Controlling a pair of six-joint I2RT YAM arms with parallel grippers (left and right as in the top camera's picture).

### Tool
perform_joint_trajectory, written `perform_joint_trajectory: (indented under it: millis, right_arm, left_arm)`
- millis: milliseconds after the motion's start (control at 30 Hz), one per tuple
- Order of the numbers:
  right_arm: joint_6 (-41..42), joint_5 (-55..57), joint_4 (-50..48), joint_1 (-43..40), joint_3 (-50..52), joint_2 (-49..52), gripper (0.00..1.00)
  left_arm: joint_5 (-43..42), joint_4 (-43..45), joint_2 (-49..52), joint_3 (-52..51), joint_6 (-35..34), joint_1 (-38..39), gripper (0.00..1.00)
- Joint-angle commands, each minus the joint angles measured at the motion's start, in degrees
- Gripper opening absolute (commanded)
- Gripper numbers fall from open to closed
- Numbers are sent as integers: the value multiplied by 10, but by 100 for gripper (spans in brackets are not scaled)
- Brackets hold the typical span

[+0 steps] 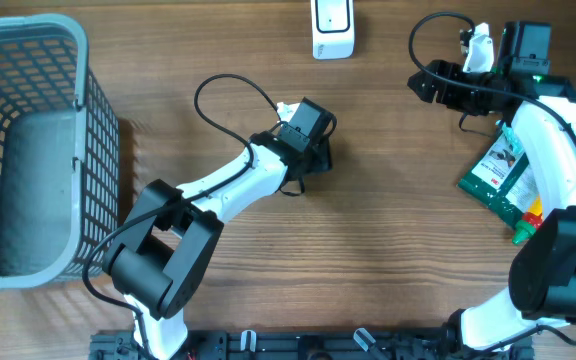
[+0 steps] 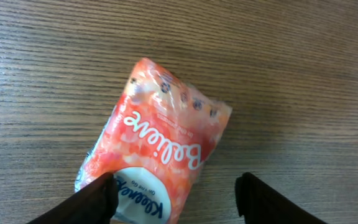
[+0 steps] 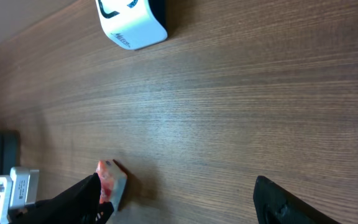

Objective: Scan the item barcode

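Brown wooden table (image 1: pixel 388 260) filled all three views, with the grain running across it. On it, near the middle, lay the tissue pack (image 2: pixel 160 143), an orange-red soft pack with white letters. It was flat on the wood and turned diagonally in the left wrist view. No barcode could be seen on the side facing up. From overhead the pack was hidden under the left arm's head.

Just above the pack stood the left gripper (image 2: pixel 176 186), with its jaws apart. One finger (image 2: pixel 98 199) overlapped the lower corner of the pack, and I could not tell if it touched. The other finger was clear of the pack, with bare wood between them. The pack was not gripped.

Further up the table, near the far edge, was the scanner (image 1: pixel 333 28), a small white box with a dark front. It was well apart from the pack.

On the right side, the right gripper (image 3: pixel 179 186) had its jaws wide and nothing between them, only bare table. Its camera looked across the table to the scanner and to a small red corner of the pack beside the left arm's head.

Under the right arm lay a green packet (image 1: pixel 498 170), partly covered by the arm. At the far left edge of the table stood a gray basket (image 1: pixel 98 140) with grid walls.
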State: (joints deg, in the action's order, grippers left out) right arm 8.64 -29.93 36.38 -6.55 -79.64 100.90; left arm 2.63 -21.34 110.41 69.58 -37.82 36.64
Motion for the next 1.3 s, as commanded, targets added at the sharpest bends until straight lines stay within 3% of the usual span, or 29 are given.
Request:
perform_joint_trajectory:
  millis: [0,200,300,367,500,567,800,1267]
  right_arm:
    - [-12,6,8,1,-3,-10,79]
    - [-11,6,30,27,-3,-10,76]
    - [14,6,46,66,-2,-9,70]
    - [50,6,48,94,1,-7,68]
    - [128,38,48,178,5,23,68]
    - [169,41,48,212,5,40,62]
    - [306,131,45,326,5,109,62]
    - [370,151,0,337,5,181,48]
  left_arm:
    - [-2,1,-22,-1,-7,-1,69]
    - [17,-12,-154,-2,35,-8,73]
    - [127,-65,-269,-2,58,-36,75]
    - [167,-107,-320,-2,86,-70,75]
    - [154,-191,-378,-2,120,-190,75]
    - [127,-208,-383,-2,150,-235,75]
    - [1,-203,-381,-2,182,-357,74]
    - [-2,-200,-381,-2,196,-374,74]
